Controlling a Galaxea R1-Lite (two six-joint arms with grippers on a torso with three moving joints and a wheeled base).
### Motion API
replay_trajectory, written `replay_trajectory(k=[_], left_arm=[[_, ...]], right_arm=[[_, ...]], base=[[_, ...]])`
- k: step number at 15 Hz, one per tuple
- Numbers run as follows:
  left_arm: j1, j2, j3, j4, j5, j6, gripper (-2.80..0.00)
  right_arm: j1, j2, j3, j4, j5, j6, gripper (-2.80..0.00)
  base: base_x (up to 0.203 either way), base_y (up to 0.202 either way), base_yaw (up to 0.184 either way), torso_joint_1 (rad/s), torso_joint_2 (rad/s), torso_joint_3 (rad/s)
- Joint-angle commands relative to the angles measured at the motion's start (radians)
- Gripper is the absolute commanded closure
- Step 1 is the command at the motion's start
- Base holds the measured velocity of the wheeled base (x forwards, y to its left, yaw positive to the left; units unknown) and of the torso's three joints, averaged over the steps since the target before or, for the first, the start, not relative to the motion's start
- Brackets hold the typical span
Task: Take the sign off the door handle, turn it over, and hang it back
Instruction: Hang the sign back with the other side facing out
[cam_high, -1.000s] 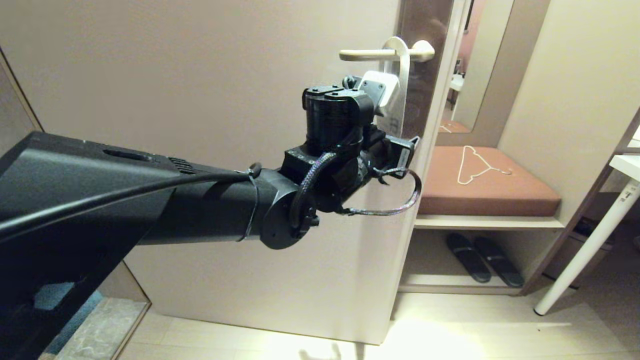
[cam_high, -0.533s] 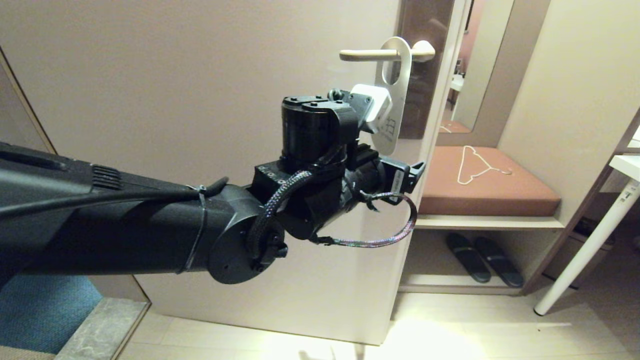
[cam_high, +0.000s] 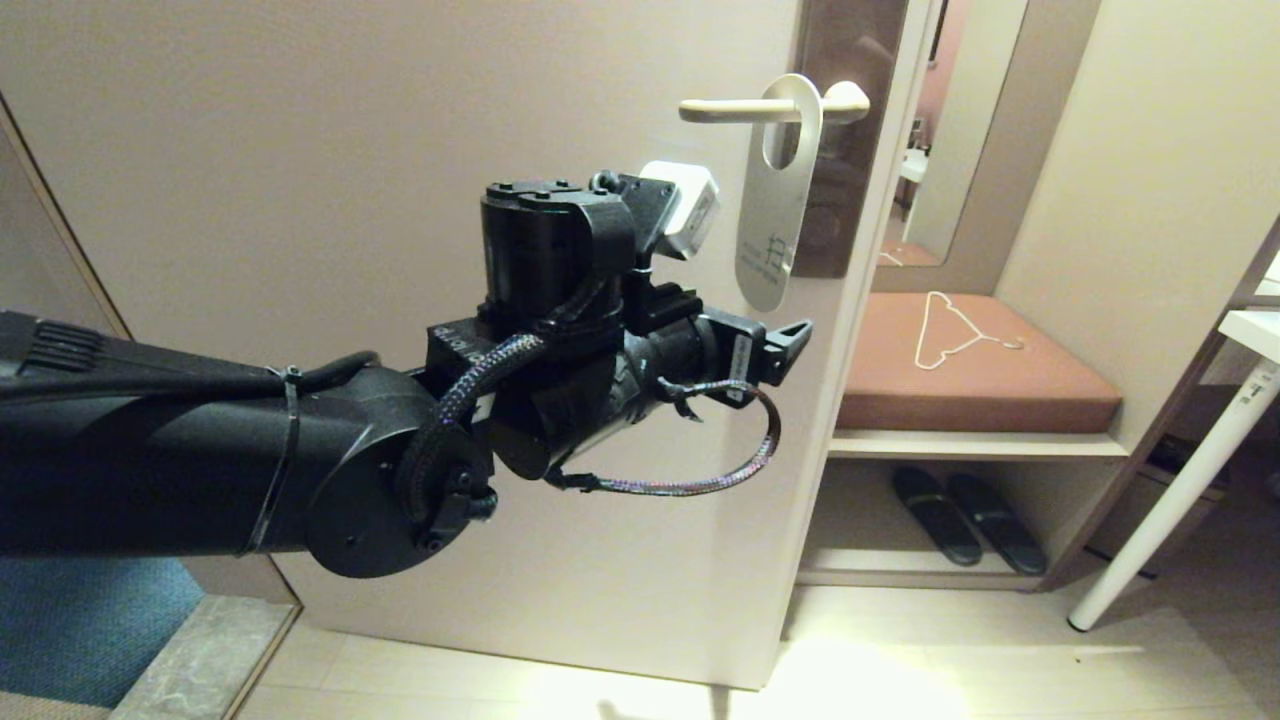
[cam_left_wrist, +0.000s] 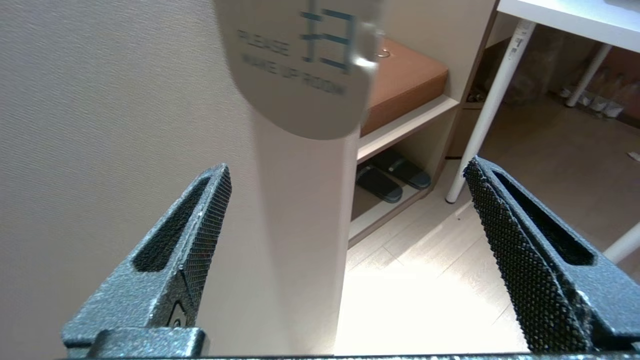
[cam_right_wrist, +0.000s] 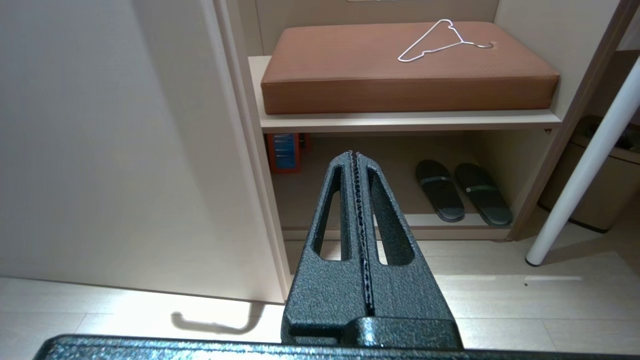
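While the sign (cam_high: 778, 190) hangs white side out on the door handle (cam_high: 745, 108), I see the left end effector (cam_left_wrist: 345, 215) released, just below it, empty. Right end effector (cam_right_wrist: 361, 220) clenched, parked low.

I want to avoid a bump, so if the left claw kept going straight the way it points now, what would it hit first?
Probably the door. The left claw is open and aimed along the door's edge, with the sign hanging just above its line. Depth is unclear, so it might instead slip past toward the floor.
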Motion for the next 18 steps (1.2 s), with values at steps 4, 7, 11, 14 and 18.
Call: replay_trajectory(k=[4, 7, 11, 14, 18], left_arm=[[0.073, 0.003, -0.026, -0.004, -0.089, 0.004, 0.00], [0.080, 0.017, -0.062, -0.004, -0.115, 0.001, 0.00], [0.080, 0.078, -0.197, -0.001, -0.137, 0.001, 0.00], [0.080, 0.145, -0.315, 0.020, -0.165, 0.001, 0.00], [0.084, 0.217, -0.383, 0.031, -0.169, 0.001, 0.00]], right_arm=[[0.000, 0.000, 0.000, -0.001, 0.000, 0.000, 0.00], [0.000, 0.000, 0.000, -0.001, 0.000, 0.000, 0.00], [0.000, 0.000, 0.000, 0.000, 0.000, 0.000, 0.00], [0.000, 0.000, 0.000, -0.001, 0.000, 0.000, 0.00], [0.000, 0.000, 0.000, 0.000, 0.000, 0.000, 0.00]], base=[[0.000, 0.000, 0.000, 0.000, 0.00, 0.000], [0.000, 0.000, 0.000, 0.000, 0.00, 0.000], [0.000, 0.000, 0.000, 0.000, 0.00, 0.000], [0.000, 0.000, 0.000, 0.000, 0.00, 0.000], [0.000, 0.000, 0.000, 0.000, 0.00, 0.000]])
